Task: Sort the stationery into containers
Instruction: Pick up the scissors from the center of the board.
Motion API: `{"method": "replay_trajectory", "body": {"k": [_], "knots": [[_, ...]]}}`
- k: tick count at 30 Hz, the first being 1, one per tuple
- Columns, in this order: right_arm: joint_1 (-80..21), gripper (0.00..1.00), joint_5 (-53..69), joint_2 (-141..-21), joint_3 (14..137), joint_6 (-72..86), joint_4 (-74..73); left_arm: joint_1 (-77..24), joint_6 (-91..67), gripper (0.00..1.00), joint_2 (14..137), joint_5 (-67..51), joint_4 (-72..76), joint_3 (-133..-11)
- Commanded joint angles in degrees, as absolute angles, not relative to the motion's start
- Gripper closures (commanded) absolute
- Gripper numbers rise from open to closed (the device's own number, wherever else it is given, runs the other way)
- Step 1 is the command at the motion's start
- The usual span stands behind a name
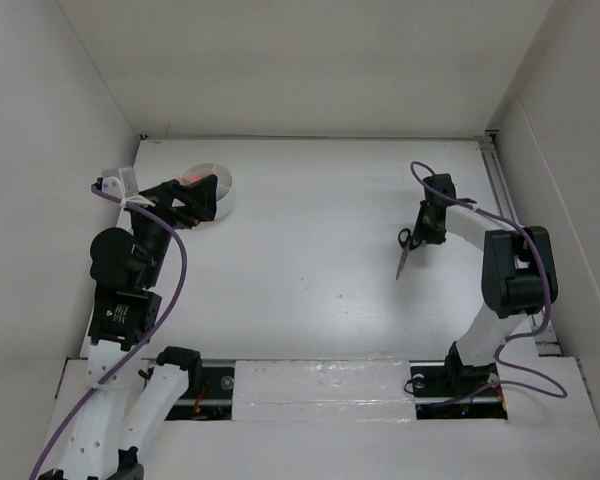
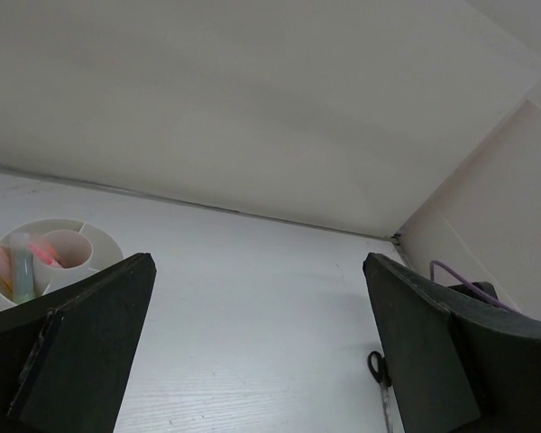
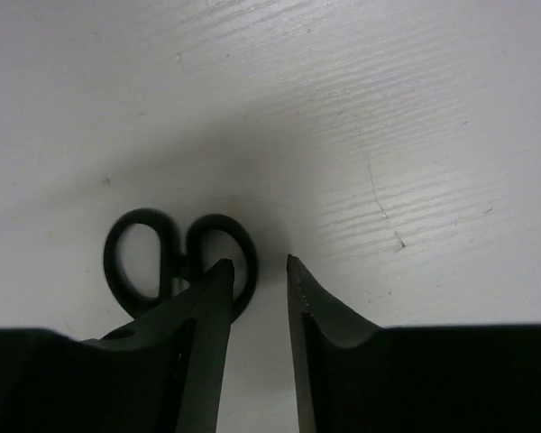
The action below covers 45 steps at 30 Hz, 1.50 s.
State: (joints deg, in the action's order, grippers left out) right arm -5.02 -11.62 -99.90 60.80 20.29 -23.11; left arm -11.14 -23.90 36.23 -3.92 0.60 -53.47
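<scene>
Right wrist view: black loop-handled scissors [image 3: 179, 271] lie flat on the wood-grained white table [image 3: 415, 135], beside the right hand [image 3: 257, 263], whose matte fingers are narrowly parted and empty. The left hand [image 2: 257, 271] gapes wide near the round divided tub [image 2: 110, 245].

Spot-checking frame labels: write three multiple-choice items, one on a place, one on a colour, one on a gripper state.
1. Where are the scissors? A in the tub. B on the table by the right gripper. C leaning on the tub.
2. Scissors handle colour? A red. B blue. C black.
3. Left gripper state? A open, empty. B shut, empty. C shut on scissors.
B: they lie on bare table at the right gripper's fingers.
C: both loops show black in the right wrist view.
A: its fingers stand wide apart, nothing between.
</scene>
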Motion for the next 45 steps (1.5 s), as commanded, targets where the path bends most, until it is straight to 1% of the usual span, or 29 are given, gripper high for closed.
{"method": "replay_trajectory", "body": {"k": [1, 2, 3, 4, 6, 7, 8, 12, 15, 16, 17, 19, 21, 25, 27, 28, 31, 32, 33, 35, 36, 39, 40, 42, 43, 45], "knots": [[-4.4, 0.66, -9.3, -101.3, 63.8, 18.0, -25.7, -11.1, -22.7, 0.0, 36.5, -3.1, 2.7, -54.2], [-3.9, 0.71, -9.3, -101.3, 65.0, 18.0, -26.2, -11.1, -22.7, 0.0, 36.5, -3.1, 2.7, -54.2], [-3.9, 0.74, -9.3, -102.1, 65.0, 18.0, -26.2, -11.1, -22.7, 0.0, 36.5, -3.1, 2.7, -54.2], [-3.9, 0.84, -8.7, -102.7, 65.7, 17.5, -27.0, -11.1, -22.7, 0.0, 36.5, -3.1, 2.2, -54.2], [-3.9, 0.87, -8.7, -102.7, 65.7, 17.5, -27.0, -11.1, -22.7, 0.0, 35.9, -3.1, 2.2, -54.2], [-3.3, 0.96, -7.9, -102.7, 65.7, 17.5, -27.0, -11.1, -22.7, 0.0, 35.9, -3.1, 2.2, -54.2], [-2.6, 1.0, -7.0, -102.7, 65.7, 17.0, -26.4, -11.1, -22.7, 0.0, 35.9, -3.1, 2.2, -54.2], [-1.5, 1.0, -5.0, -102.7, 64.6, 17.0, -25.2, -11.1, -22.7, 0.0, 36.5, -3.6, 2.2, -54.2], [-1.5, 0.9, -4.4, -102.7, 64.6, 17.0, -25.2, -11.1, -22.7, 0.0, 37.1, -4.2, 2.2, -54.8], [-1.0, 0.88, -4.4, -102.7, 64.6, 17.0, -25.2, -11.1, -22.7, 0.0, 37.1, -4.2, 2.2, -54.8], [-1.0, 0.88, -4.4, -102.7, 64.6, 17.0, -25.2, -11.1, -22.7, 0.0, 37.1, -4.2, 2.2, -54.8], [-1.0, 0.92, -3.8, -103.3, 65.2, 16.4, -25.8, -11.1, -22.7, 0.0, 37.1, -4.2, 1.7, -55.3], [-1.0, 1.0, -3.3, -103.8, 66.4, 15.9, -26.4, -11.1, -22.7, 0.0, 37.1, -4.2, 1.7, -55.3], [-1.0, 1.0, -2.7, -104.5, 67.1, 15.9, -26.3, -11.1, -22.1, 0.0, 38.4, -7.1, 1.7, -55.8], [-1.0, 1.0, 0.0, -101.8, 64.9, 15.9, -23.2, -11.1, -22.1, 0.0, 40.2, -12.8, 1.7, -56.3], [-1.7, 1.0, 0.0, -100.6, 64.9, 15.9, -23.2, -11.1, -22.1, 0.0, 41.0, -12.8, 1.7, -56.3], [-5.3, 1.0, -2.1, -95.4, 64.8, 15.9, -22.5, -11.1, -22.8, 0.0, 45.9, -22.8, 2.2, -57.4], [-6.2, 1.0, -2.9, -93.5, 64.8, 16.4, -21.3, -11.1, -24.2, 0.0, 47.3, -25.9, 4.0, -57.4], [-8.1, 1.0, -2.9, -91.5, 64.2, 16.4, -20.1, -11.1, -25.0, 0.0, 48.6, -32.5, 5.2, -56.5], [-9.9, 1.0, -3.4, -85.5, 64.2, 17.0, -18.8, -11.1, -27.7, 0.0, 52.1, -39.2, 10.6, -54.9], [-11.8, 1.0, -2.3, -83.6, 63.6, 17.0, -16.9, -11.1, -30.0, 0.0, 53.3, -46.0, 12.4, -53.5], [-14.9, 1.0, -1.5, -78.2, 64.4, 17.7, -16.3, -11.1, -34.2, 0.0, 57.1, -53.6, 20.0, -51.2], [-17.7, 1.0, -1.5, -77.3, 65.6, 17.7, -16.3, -11.1, -36.8, 0.0, 57.8, -57.5, 21.9, -50.0], [-20.8, 1.0, -2.5, -75.1, 66.9, 17.7, -15.7, -11.1, -39.7, 0.0, 59.1, -60.3, 27.6, -48.9], [-23.8, 1.0, -3.2, -74.5, 67.4, 17.7, -15.2, -11.6, -40.2, 0.0, 59.1, -61.9, 27.7, -48.9], [-26.6, 1.0, -3.9, -74.0, 69.3, 17.7, -14.3, -11.6, -40.9, 0.0, 59.1, -61.9, 28.2, -48.9]]}}
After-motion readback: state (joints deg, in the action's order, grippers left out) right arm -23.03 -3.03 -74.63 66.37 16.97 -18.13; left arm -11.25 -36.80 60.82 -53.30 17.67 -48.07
